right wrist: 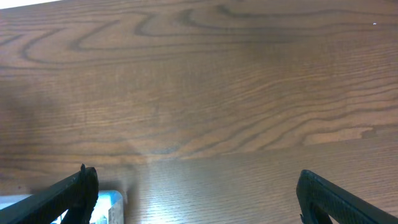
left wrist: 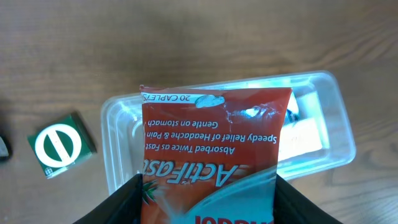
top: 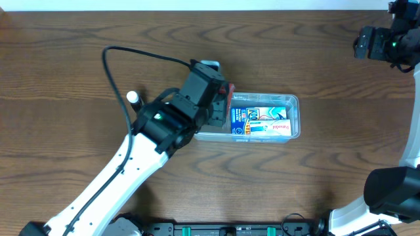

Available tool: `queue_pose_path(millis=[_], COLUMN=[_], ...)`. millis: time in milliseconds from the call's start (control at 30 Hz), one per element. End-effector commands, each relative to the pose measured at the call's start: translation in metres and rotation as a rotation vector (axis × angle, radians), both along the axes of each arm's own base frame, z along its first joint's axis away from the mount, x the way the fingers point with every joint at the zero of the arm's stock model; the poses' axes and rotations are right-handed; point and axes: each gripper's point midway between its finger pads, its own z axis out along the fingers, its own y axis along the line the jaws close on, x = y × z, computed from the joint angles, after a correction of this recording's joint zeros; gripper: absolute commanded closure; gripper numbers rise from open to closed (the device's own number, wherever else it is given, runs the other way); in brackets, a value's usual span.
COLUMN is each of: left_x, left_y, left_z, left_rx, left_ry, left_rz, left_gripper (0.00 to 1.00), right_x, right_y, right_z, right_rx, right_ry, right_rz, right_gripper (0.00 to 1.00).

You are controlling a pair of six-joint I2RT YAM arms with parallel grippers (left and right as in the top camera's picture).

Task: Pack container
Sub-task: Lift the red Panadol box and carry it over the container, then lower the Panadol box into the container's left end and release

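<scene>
The clear plastic container (top: 296, 115) lies right of the table's centre, with a blue and white box (top: 262, 122) lying flat inside it. My left gripper (top: 222, 105) is at the container's left end, shut on a red "ActiFast" box (left wrist: 214, 137). A sliver of that red box shows in the overhead view (top: 228, 90). In the left wrist view the red box sits between my fingers (left wrist: 208, 202) and covers the near part of the container (left wrist: 341, 124). My right gripper (top: 369, 43) is far off at the back right, open and empty (right wrist: 193, 199).
A small green box with a white circle (left wrist: 62, 146) lies on the table beside the container. A small white-topped object (top: 133, 98) lies left of my left arm. The corner of a pale blue object (right wrist: 107, 208) shows by my right gripper's left finger.
</scene>
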Motion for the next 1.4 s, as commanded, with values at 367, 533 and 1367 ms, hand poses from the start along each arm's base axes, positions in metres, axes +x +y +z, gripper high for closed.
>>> queue_pose_path(millis=[367,533,1367], left_x=[-0.007,-0.008,0.001], left_y=[-0.023,-0.024,-0.032], left_z=[-0.06,-0.074,-0.137], left_rx=[0.084,0.115,0.206], left_ry=[0.163,0.198,0.298], left_rz=[0.017,0.016,0.022], left_gripper=[0.48,0.48,0.48], right_x=[-0.001,-0.001,-0.001], right_y=[-0.003,-0.003,-0.003], right_z=[0.006,0.006,0.006], right_rx=[0.006,0.006,0.005], right_ry=[-0.016,-0.016,-0.016], right_rz=[-0.02,-0.02,-0.02], right_gripper=[0.01,0.01,0.01])
